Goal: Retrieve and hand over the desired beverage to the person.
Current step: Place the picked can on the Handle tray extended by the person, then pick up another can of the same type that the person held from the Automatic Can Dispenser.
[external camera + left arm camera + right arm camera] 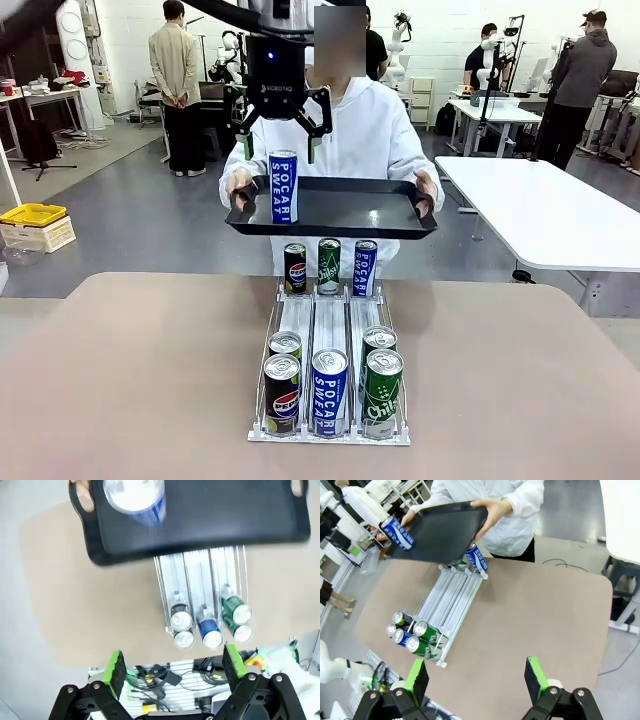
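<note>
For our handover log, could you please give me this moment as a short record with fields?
Pocari Sweat can: upright on the black tray, toward the robot's left end
Tray: held by the person's hands above the can rack
Left claw: open, above the can, not gripping it
Right claw: open, holding nothing, high over the table
Rack: three lanes of cans, a Pepsi can front left

nine drink cans, one black tray, one clear rack.
</note>
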You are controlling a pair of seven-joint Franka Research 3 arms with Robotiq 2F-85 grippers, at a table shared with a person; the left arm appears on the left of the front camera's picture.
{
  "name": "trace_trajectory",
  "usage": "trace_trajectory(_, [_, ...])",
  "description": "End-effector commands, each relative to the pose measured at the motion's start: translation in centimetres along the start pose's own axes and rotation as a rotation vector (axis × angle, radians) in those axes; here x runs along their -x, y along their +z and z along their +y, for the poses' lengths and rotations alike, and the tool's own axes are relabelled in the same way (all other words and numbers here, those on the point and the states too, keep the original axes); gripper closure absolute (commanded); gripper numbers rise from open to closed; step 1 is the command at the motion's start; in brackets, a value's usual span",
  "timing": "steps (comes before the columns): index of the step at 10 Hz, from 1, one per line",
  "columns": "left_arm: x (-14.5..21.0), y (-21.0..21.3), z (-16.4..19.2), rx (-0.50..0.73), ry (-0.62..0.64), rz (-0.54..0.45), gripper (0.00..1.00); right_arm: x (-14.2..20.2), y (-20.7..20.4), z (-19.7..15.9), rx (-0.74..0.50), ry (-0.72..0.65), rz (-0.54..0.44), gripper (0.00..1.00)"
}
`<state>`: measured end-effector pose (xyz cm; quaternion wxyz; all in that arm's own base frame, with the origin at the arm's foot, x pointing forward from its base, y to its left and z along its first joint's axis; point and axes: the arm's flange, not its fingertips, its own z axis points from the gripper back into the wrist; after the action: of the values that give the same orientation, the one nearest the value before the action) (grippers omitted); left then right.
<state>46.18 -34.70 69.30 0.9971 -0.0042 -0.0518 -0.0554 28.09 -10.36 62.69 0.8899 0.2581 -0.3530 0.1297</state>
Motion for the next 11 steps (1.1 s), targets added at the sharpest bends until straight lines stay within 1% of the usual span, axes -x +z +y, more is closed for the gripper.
trace_trajectory(1, [5.3,-2.1,3.5,0.076,-0.122,-0.058,0.00,0.0,-0.1,0.0,-0.031,0.014,-0.010,0.00])
trace_trajectory(2, [7.0,-2.3,4.4,0.100,-0.188,-0.086,0.00,0.0,-0.1,0.0,-0.031,0.014,-0.010,0.00])
trace_trajectory(3, [8.9,-2.4,5.7,0.108,-0.248,-0.135,0.00,0.0,-0.1,0.0,-0.031,0.014,-0.010,0.00])
trace_trajectory(5, [10.3,-2.4,8.0,0.153,-0.250,-0.157,0.00,0.0,-0.1,0.0,-0.031,0.014,-0.010,0.00])
trace_trajectory(6, [10.5,-2.6,9.0,0.182,-0.236,-0.150,0.00,0.0,-0.1,0.0,-0.031,0.014,-0.010,0.00])
trace_trajectory(7, [10.0,-2.7,9.8,0.209,-0.223,-0.139,0.00,0.0,-0.1,0.0,-0.031,0.014,-0.010,0.00])
trace_trajectory(8, [9.4,-2.8,10.2,0.221,-0.185,-0.120,0.00,0.0,-0.1,0.0,-0.031,0.014,-0.010,0.00])
trace_trajectory(9, [9.9,-1.8,8.8,0.158,-0.222,-0.145,0.00,0.0,-0.1,0.0,-0.031,0.014,-0.010,0.00])
trace_trajectory(11, [9.9,-1.8,8.8,0.158,-0.222,-0.145,0.00,0.0,-0.1,0.0,-0.031,0.014,-0.010,0.00])
